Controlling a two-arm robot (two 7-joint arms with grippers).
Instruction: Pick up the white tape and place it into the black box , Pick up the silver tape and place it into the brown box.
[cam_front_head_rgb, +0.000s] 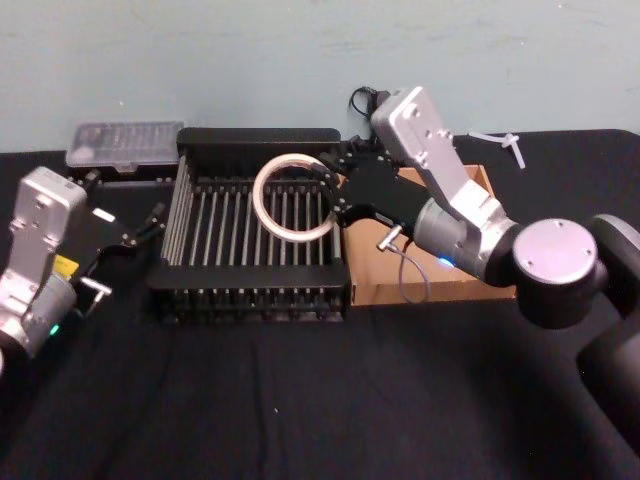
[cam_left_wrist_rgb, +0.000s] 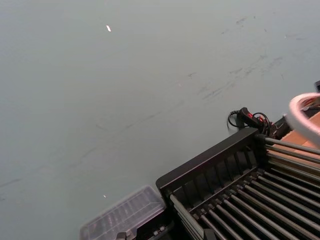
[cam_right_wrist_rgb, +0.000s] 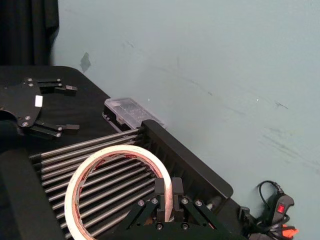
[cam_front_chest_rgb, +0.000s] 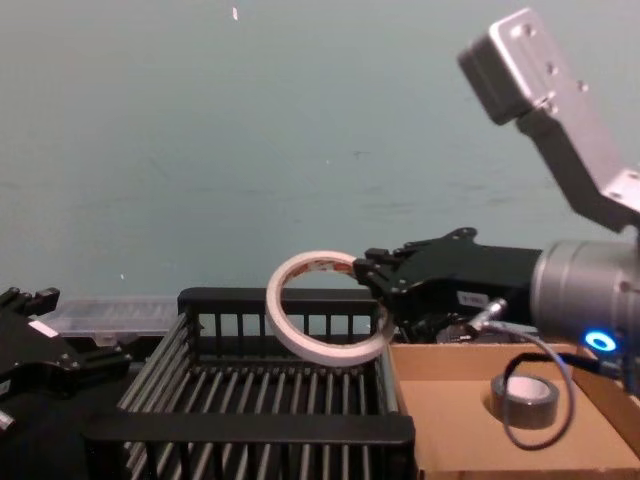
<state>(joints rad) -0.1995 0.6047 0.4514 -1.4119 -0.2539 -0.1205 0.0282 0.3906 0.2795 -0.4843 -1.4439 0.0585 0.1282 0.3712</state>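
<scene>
The white tape (cam_front_head_rgb: 290, 236) (cam_front_chest_rgb: 330, 355) (cam_right_wrist_rgb: 117, 149) is a large thin ring held in the air over the right half of the black box (cam_front_head_rgb: 250, 295) (cam_front_chest_rgb: 250, 428) (cam_left_wrist_rgb: 210, 165). My right gripper (cam_front_head_rgb: 335, 195) (cam_front_chest_rgb: 382, 290) (cam_right_wrist_rgb: 167, 192) is shut on the ring's right rim. The ring's edge shows in the left wrist view as the white tape (cam_left_wrist_rgb: 302, 112). The silver tape (cam_front_chest_rgb: 530, 410) lies flat inside the brown box (cam_front_chest_rgb: 450, 420) (cam_front_head_rgb: 375, 280), right of the crate and under my right arm. My left gripper (cam_front_head_rgb: 135, 235) (cam_right_wrist_rgb: 35, 107) rests open at the crate's left side.
A clear plastic case (cam_front_head_rgb: 125, 145) (cam_left_wrist_rgb: 125, 215) sits behind the crate's left corner by the wall. A black cable with a switch (cam_front_head_rgb: 362, 100) (cam_right_wrist_rgb: 277, 207) lies behind the boxes. A white piece (cam_front_head_rgb: 505, 142) lies at the far right. Black tablecloth stretches in front.
</scene>
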